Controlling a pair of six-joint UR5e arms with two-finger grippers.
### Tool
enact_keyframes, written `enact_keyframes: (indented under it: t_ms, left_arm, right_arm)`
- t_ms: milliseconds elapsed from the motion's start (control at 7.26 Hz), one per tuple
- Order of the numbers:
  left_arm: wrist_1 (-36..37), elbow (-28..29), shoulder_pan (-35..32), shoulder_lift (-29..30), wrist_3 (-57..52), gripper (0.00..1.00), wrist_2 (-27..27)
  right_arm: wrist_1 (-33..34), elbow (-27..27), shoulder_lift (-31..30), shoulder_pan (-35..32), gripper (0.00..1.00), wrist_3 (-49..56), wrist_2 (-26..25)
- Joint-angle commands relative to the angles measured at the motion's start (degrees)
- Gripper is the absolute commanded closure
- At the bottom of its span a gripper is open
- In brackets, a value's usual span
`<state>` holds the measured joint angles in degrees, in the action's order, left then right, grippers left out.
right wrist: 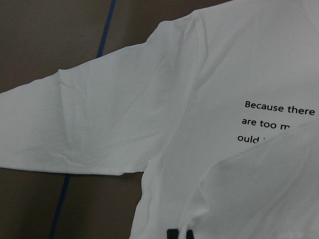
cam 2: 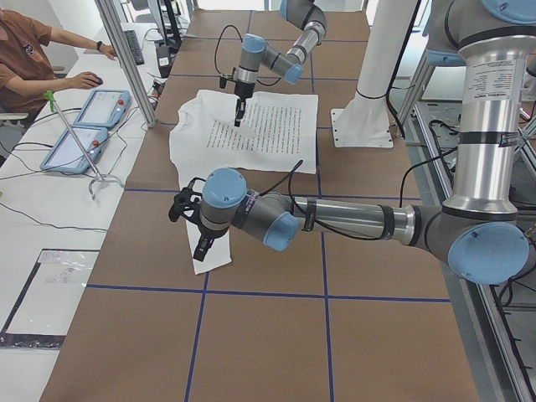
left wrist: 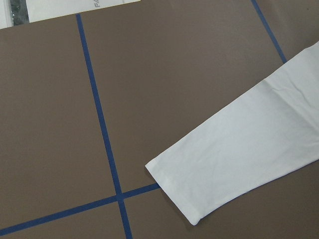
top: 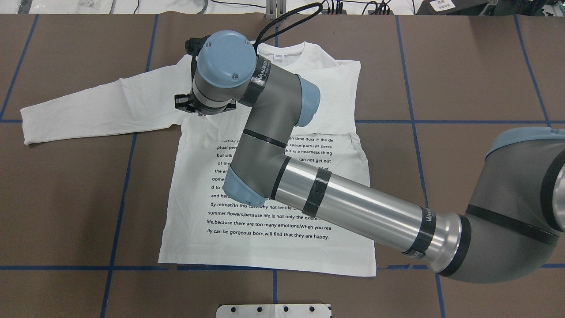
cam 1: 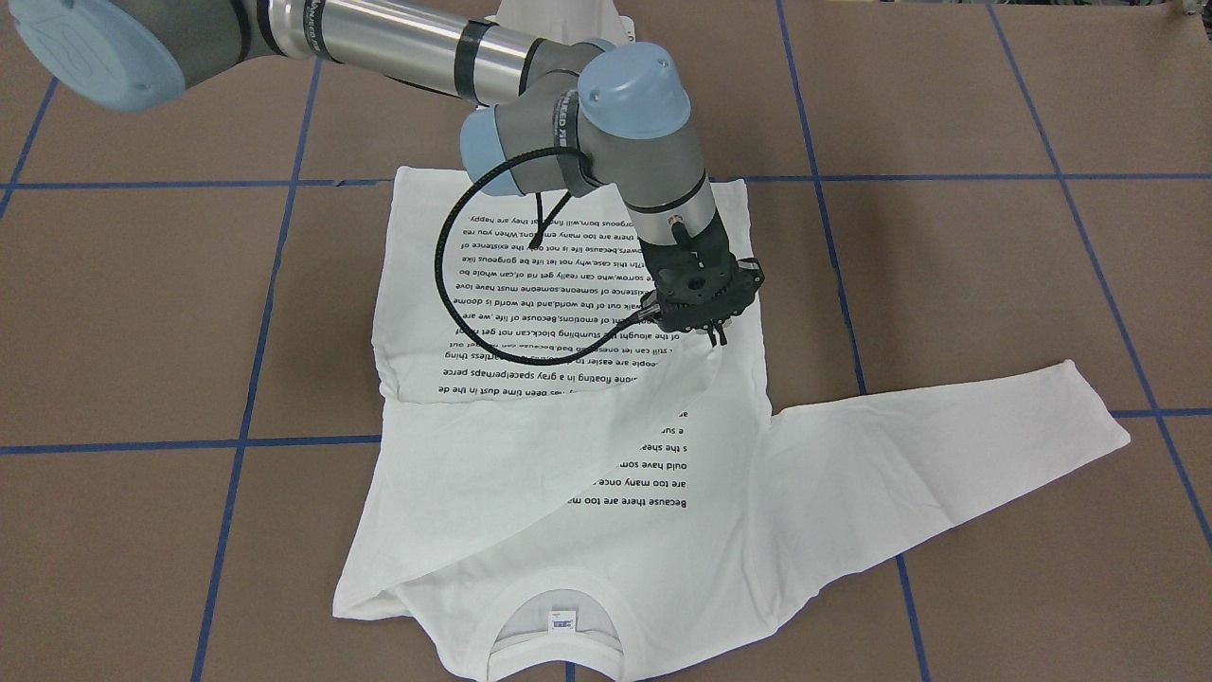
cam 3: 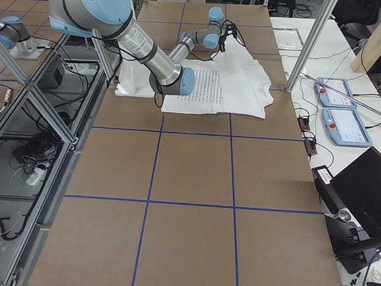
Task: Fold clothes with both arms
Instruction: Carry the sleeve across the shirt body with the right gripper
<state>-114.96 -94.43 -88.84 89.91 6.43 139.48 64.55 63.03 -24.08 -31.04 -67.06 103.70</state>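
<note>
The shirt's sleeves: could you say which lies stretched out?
The sleeve on the robot's left, spread on the table; the other sleeve is folded across the print, pinched by the right claw.

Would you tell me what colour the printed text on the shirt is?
Black printed text on the white shirt; the overhead exterior view shows it best.

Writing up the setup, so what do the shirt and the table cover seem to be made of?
The shirt: thin matte white knit, probably cotton; it creases and has a ribbed collar. The table cover: flat matte brown sheet, perhaps paper or card, crossed by blue tape lines.
</note>
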Motion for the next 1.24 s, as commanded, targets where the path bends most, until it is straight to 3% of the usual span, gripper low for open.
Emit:
enact_keyframes:
  t_ms: [0,276,551,1102]
  left_arm:
    - [0.00,0.12,-0.02,0.00,-0.01,0.00,0.00]
    - [-0.26,0.39,-0.02,-0.09,-0.01,0.00,0.00]
    - [-0.26,0.39,0.07,0.09,0.07,0.00,0.09]
    - [-0.44,1.61,0.85,1.58,0.95,0.00,-0.52]
  right_arm:
    - [-0.48,-5.62,2.20,0.20,1.00,0.79,-2.09]
    - [-6.87,-9.84,2.81,0.28,0.98,0.62,-2.54]
    - [-7.51,-9.94,4.30,0.28,0.03,-0.61,-4.38]
    - [-11.73,-9.16,4.05,-0.76,0.01,-7.01,-5.71]
